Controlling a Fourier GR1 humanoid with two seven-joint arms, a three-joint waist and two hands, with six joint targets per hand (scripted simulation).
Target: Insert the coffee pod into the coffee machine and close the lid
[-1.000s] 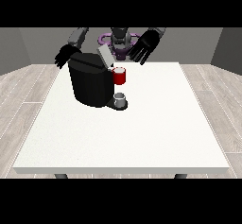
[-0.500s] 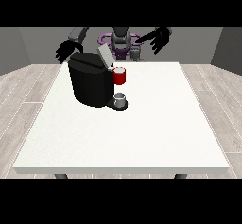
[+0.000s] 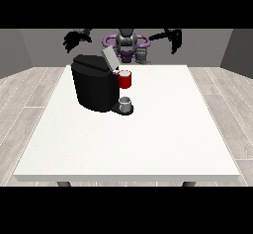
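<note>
- Coffee machine [image 3: 96, 87]: black, on the far-left part of the white counter [image 3: 148, 139]. Its lid [image 3: 109, 59] stands tilted up, so the lid-closing step is judged not yet done.
- Red thing at the machine [image 3: 125, 79]: sits at the machine's right side, below the raised lid.
- Grey thing [image 3: 126, 102]: stands on the machine's base under the red thing; cannot tell whether it is the pod.
- Hand at the view's left [image 3: 74, 39]: raised above and behind the machine, touching nothing; fingers droop, holding nothing.
- Hand at the view's right [image 3: 174, 39]: raised well right of the machine, apart from everything; fingers hang down, empty.
- Open room: the counter's near half and right side carry nothing; the machine stands near the left edge.
</note>
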